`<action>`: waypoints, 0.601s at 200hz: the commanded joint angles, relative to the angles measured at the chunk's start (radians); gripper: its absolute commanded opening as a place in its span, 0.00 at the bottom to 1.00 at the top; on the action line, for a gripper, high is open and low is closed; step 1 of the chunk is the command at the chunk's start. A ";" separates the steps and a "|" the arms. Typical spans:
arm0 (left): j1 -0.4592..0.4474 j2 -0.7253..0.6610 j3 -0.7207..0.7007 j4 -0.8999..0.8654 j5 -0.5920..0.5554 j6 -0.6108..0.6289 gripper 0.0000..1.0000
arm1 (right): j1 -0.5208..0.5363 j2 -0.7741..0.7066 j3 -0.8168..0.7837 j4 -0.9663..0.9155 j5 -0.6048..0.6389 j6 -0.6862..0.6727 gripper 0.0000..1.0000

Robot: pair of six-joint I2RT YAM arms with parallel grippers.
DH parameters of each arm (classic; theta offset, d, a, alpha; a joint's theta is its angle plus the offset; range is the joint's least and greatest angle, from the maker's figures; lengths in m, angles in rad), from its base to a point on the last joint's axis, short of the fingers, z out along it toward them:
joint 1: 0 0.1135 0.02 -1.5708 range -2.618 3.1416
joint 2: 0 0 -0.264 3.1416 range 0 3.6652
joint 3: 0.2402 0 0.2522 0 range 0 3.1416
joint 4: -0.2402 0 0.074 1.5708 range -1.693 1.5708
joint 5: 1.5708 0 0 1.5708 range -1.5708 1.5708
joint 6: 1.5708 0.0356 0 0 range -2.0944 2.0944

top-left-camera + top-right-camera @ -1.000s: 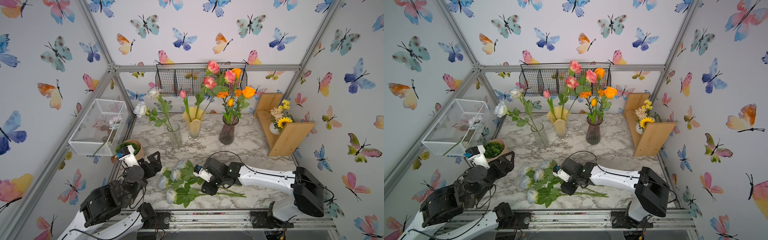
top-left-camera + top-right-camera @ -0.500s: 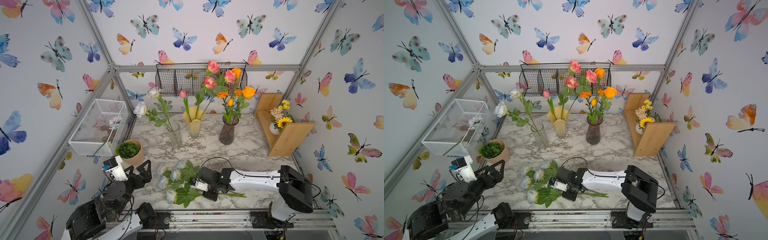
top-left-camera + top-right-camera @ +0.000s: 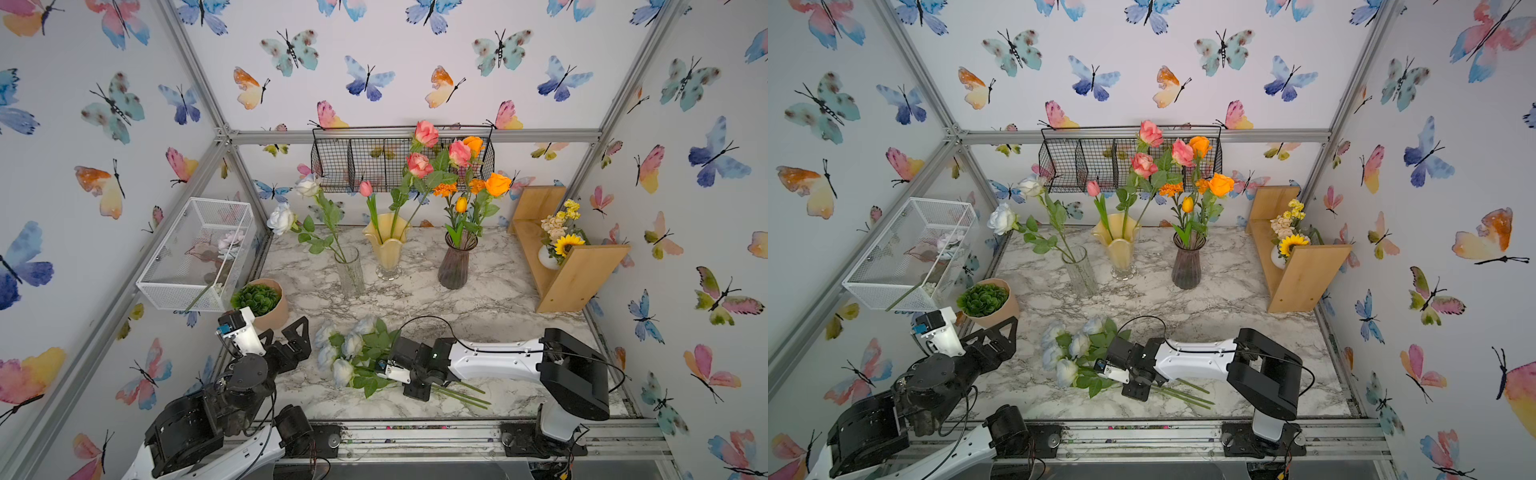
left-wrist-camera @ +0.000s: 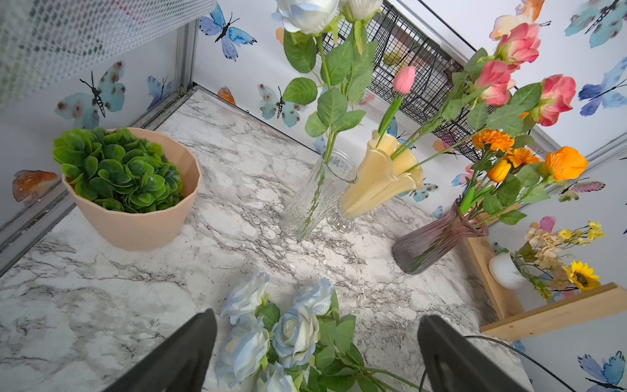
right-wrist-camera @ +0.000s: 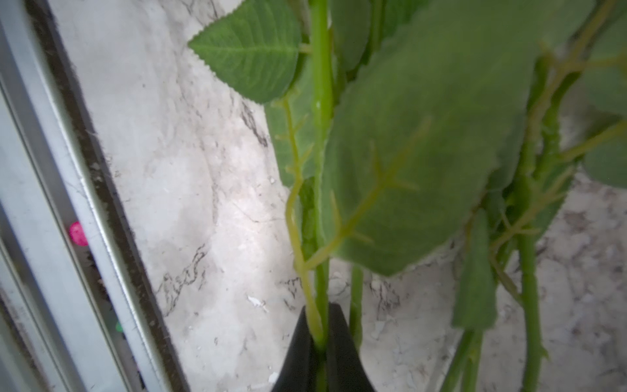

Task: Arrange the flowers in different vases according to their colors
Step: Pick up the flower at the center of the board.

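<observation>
Several white-pale-blue roses [image 3: 347, 357] [image 3: 1069, 353] [image 4: 295, 334] lie on the marble table, stems toward the front right. My right gripper [image 3: 417, 392] [image 3: 1136, 390] [image 5: 319, 325] lies low over those stems, shut on one green stem. My left gripper [image 3: 300, 338] [image 3: 1007, 338] [image 4: 315, 315] hangs open and empty just left of the blooms. At the back, the clear glass vase [image 3: 351, 270] holds white roses [image 3: 282, 218], the yellow vase [image 3: 388, 249] pink flowers [image 3: 419, 164], and the purple vase [image 3: 455, 266] orange flowers [image 3: 496, 184].
A tan pot of succulent [image 3: 262, 301] stands close behind the left gripper. A white mesh basket [image 3: 195, 253] juts from the left wall. A black wire basket [image 3: 374, 160] hangs on the back wall. A wooden shelf [image 3: 577, 270] holds a sunflower bunch [image 3: 565, 245].
My right gripper dropped straight down onto the stems and closed on one. The left arm drew back, then came forward a little, staying open.
</observation>
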 commanded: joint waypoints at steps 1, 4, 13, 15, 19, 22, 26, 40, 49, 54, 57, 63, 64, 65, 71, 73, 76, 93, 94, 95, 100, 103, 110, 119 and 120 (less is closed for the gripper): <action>-0.005 -0.004 -0.029 0.032 -0.020 -0.002 0.99 | 0.005 -0.044 0.023 -0.017 0.067 -0.024 0.03; -0.006 -0.004 -0.033 0.034 -0.019 -0.001 0.99 | 0.005 -0.047 0.023 -0.018 0.071 -0.029 0.02; -0.005 -0.005 -0.040 0.039 -0.020 0.001 0.99 | 0.005 -0.061 0.019 -0.017 0.084 -0.042 0.03; -0.006 -0.006 -0.042 0.040 -0.020 0.002 0.99 | 0.005 -0.063 0.018 -0.017 0.087 -0.047 0.03; -0.006 -0.007 -0.043 0.041 -0.021 0.003 0.99 | 0.005 -0.067 0.014 -0.013 0.095 -0.055 0.02; -0.005 -0.007 -0.044 0.042 -0.021 0.004 0.99 | 0.005 -0.068 0.012 -0.010 0.104 -0.064 0.02; -0.007 -0.008 -0.045 0.042 -0.023 0.004 0.99 | 0.005 -0.071 0.008 -0.003 0.114 -0.073 0.02; -0.005 -0.012 -0.049 0.043 -0.027 0.004 0.99 | 0.005 -0.069 -0.001 0.019 0.151 -0.110 0.03; -0.005 -0.015 -0.050 0.043 -0.027 0.004 0.99 | 0.005 -0.064 -0.004 0.040 0.178 -0.132 0.03; -0.005 -0.018 -0.050 0.042 -0.027 0.003 0.99 | 0.001 -0.061 -0.007 0.052 0.186 -0.145 0.02; -0.005 -0.019 -0.050 0.043 -0.028 0.002 0.99 | -0.001 -0.060 -0.006 0.059 0.190 -0.151 0.03; -0.005 -0.024 -0.050 0.040 -0.030 0.000 0.99 | -0.009 -0.057 -0.005 0.072 0.193 -0.160 0.02; -0.005 -0.024 -0.050 0.039 -0.031 0.000 0.99 | -0.009 -0.057 -0.004 0.072 0.193 -0.161 0.02; -0.005 -0.024 -0.050 0.039 -0.032 -0.001 0.99 | -0.011 -0.056 -0.004 0.074 0.193 -0.162 0.02; -0.006 -0.030 -0.050 0.036 -0.033 -0.004 0.99 | -0.021 -0.054 0.003 0.079 0.185 -0.163 0.03; -0.006 -0.032 -0.052 0.035 -0.034 -0.005 0.99 | -0.024 -0.053 0.006 0.079 0.182 -0.163 0.03; -0.005 -0.035 -0.052 0.034 -0.035 -0.006 0.99 | -0.030 -0.053 0.009 0.080 0.176 -0.164 0.03; -0.005 -0.060 -0.053 0.031 -0.041 -0.011 0.99 | -0.053 -0.067 0.026 0.079 0.148 -0.163 0.02; -0.005 -0.061 -0.054 0.032 -0.040 -0.011 0.99 | -0.053 -0.069 0.028 0.079 0.146 -0.164 0.03; -0.006 -0.063 -0.054 0.031 -0.040 -0.013 0.99 | -0.054 -0.070 0.028 0.079 0.146 -0.165 0.03; -0.006 -0.072 -0.055 0.031 -0.043 -0.013 0.99 | -0.057 -0.078 0.030 0.077 0.144 -0.167 0.02; -0.006 -0.077 -0.055 0.031 -0.044 -0.014 0.99 | -0.058 -0.082 0.030 0.075 0.144 -0.168 0.03; -0.005 -0.090 -0.055 0.030 -0.046 -0.018 0.99 | -0.062 -0.094 0.034 0.067 0.144 -0.171 0.02; -0.004 -0.107 -0.059 0.030 -0.051 -0.021 0.99 | -0.064 -0.111 0.037 0.053 0.144 -0.174 0.03; -0.005 -0.108 -0.058 0.030 -0.052 -0.021 0.99 | -0.066 -0.114 0.038 0.052 0.144 -0.174 0.03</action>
